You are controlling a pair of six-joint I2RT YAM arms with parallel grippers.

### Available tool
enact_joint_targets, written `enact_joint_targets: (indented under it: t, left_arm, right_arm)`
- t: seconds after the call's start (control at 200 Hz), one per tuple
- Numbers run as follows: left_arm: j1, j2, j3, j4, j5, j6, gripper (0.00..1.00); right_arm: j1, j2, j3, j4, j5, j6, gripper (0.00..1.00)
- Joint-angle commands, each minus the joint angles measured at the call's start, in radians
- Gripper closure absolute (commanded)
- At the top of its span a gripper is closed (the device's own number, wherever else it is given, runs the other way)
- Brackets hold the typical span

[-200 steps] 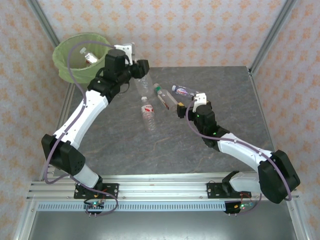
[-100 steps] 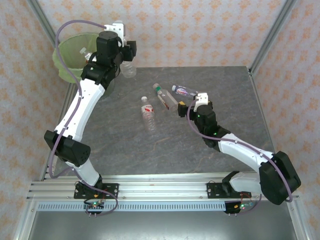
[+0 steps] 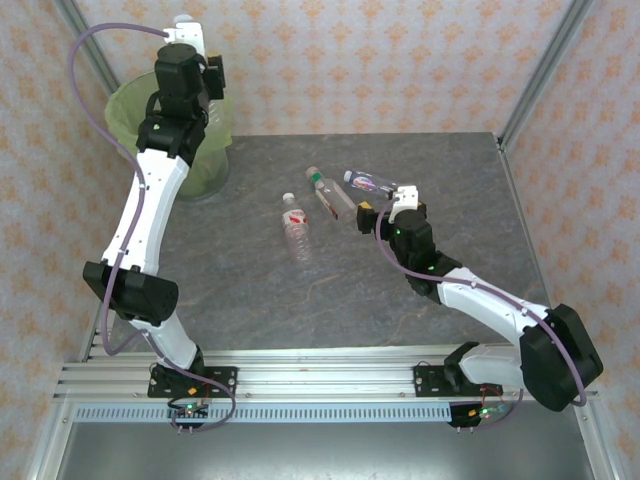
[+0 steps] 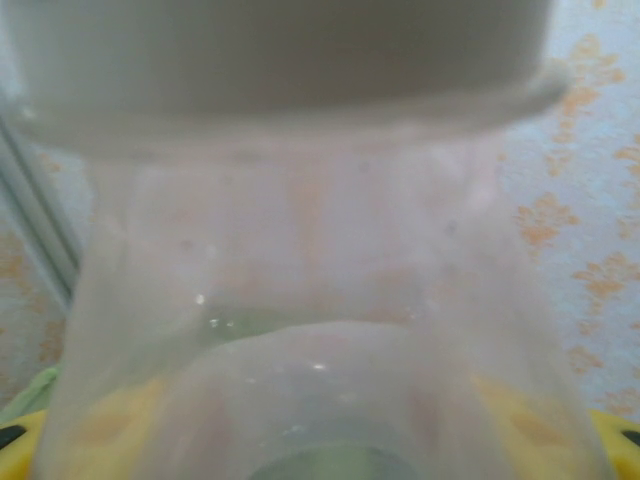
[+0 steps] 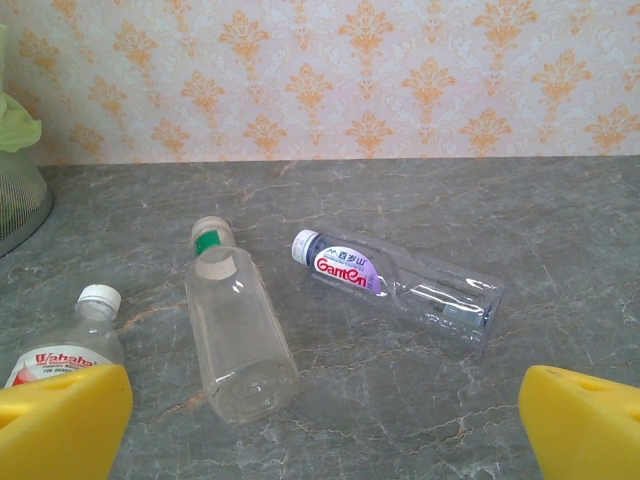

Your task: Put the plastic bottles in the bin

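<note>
Your left gripper (image 3: pixel 214 78): jaws clamped on a clear plastic bottle with a white cap (image 4: pixel 310 300), up above the round bin lined with a light-green bag (image 3: pixel 125 105), far left. Your right gripper (image 5: pixel 320 440): jaws wide, nothing between them. Just beyond it, lying on the grey stone-pattern table (image 3: pixel 450 180), are a clear green-collared bottle (image 5: pixel 240 335), a purple-labelled clear bottle (image 5: pixel 400 282) to its right and a red-labelled clear bottle (image 5: pixel 75 350) to its left.

Grey marbled bench (image 3: pixel 440 170): you have three bottles lying on their sides mid-bench, close together, none touching. The red-label bottle (image 3: pixel 296 228) lies nearest you, the green-collared bottle (image 3: pixel 332 195) just beyond it, and the Ganten bottle (image 3: pixel 372 182) farthest right. The bin (image 3: pixel 205 165) stands at the far-left corner.
</note>
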Motion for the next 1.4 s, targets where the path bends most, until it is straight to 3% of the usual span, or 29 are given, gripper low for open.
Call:
enact_joint_targets:
  t: [0.0,0.17,0.29,0.535,0.796,1.026,1.206,1.396]
  left_arm:
    - [0.048,0.022,0.045,0.065,-0.029,-0.017,0.40]
    - [0.145,0.049,0.085,0.019,0.030,-0.177,0.40]
    - [0.189,0.066,0.093,0.038,0.030,-0.216,0.40]
    - [0.242,0.221,0.278,-0.027,-0.048,-0.190,0.39]
    - [0.276,0.362,0.472,-0.149,-0.023,-0.174,0.39]
    - [0.284,0.427,0.503,-0.220,-0.041,-0.160,0.38]
    - [0.297,0.450,0.507,-0.327,0.041,-0.294,0.37]
    - [0.306,0.476,0.498,-0.391,0.227,-0.451,0.33]
  right_arm:
    - [-0.004,-0.020,0.009,-0.011,0.022,0.019,0.00]
    - [-0.004,-0.019,0.000,-0.014,0.028,0.018,0.00]
    - [-0.006,-0.019,0.003,-0.022,0.028,0.011,0.00]
    - [-0.005,-0.049,0.001,-0.028,0.024,0.008,0.00]
    - [-0.006,-0.051,-0.013,-0.025,0.032,0.012,0.00]
    - [-0.005,-0.051,-0.018,-0.026,0.030,0.009,0.00]
    - [-0.006,-0.055,-0.026,-0.032,0.032,0.011,0.00]
    - [-0.006,-0.055,-0.032,-0.032,0.029,0.014,0.00]
